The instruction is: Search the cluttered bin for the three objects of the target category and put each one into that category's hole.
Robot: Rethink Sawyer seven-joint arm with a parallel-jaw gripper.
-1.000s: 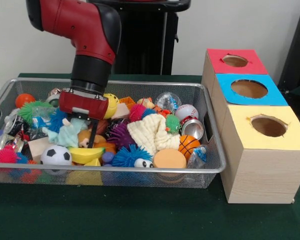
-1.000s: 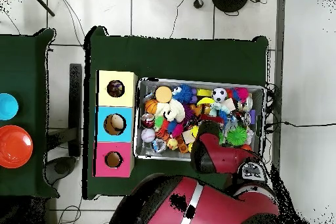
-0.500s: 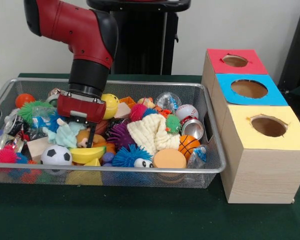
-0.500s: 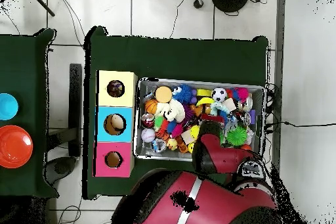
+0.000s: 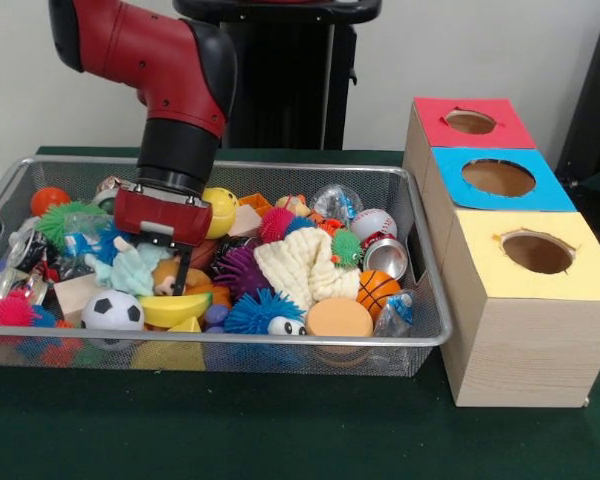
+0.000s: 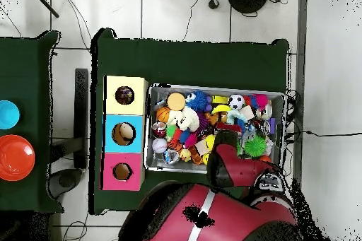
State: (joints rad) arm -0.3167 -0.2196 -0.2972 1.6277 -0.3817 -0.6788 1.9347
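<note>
Over the left half of the wire basket (image 5: 280,166) the fingers (image 5: 176,272) reached down into the toy heap, between a pale green plush toy (image 5: 132,268) and a banana (image 5: 172,309); how far they were spread could not be told. Beside the basket on the green counter (image 5: 280,430) stood the box (image 5: 510,240) with three holes.

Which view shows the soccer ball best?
Front view: the soccer ball sits unobstructed against the bin's near wall, its black patches clear. Overhead shows it smaller, though still recognizable.
</note>
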